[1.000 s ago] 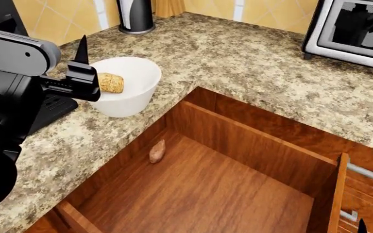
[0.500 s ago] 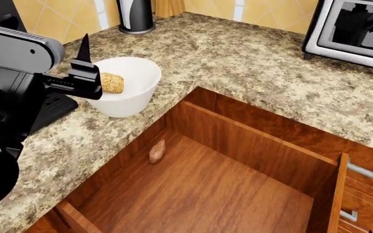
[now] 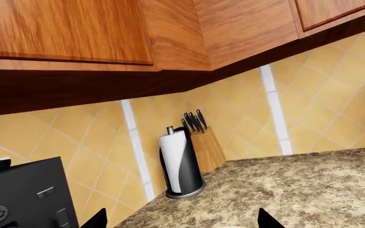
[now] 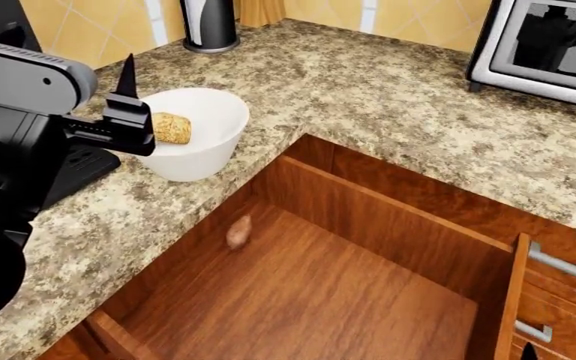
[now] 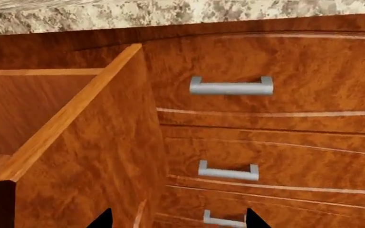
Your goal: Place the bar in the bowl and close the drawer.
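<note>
- Left gripper [image 4: 128,112]: jaws spread wide, holding nothing. It hovers at the 9 o'clock rim of the bowl [image 4: 213,146]. Left wrist view looks at the backsplash: paper towel roll [image 3: 178,164], knife block [image 3: 206,145].
- Bar [image 4: 171,127] lies inside the bowl, against its 9 o'clock wall. Placing part looks done.
- Drawer [image 4: 368,247] stands wide open at 5 o'clock from the bowl; small reddish lump [image 4: 238,232] on its floor, blurred.
- Right gripper [image 5: 176,221]: only two fingertips show, well apart, so open and empty. It sits just beside the drawer's front panel, facing the handled drawer fronts [image 5: 231,86].
- Step in hand, my read: close the drawer. Push flat on the front panel, straight along the slide axis; avoid skewing it.
- Keep the left arm clear of the bowl.
</note>
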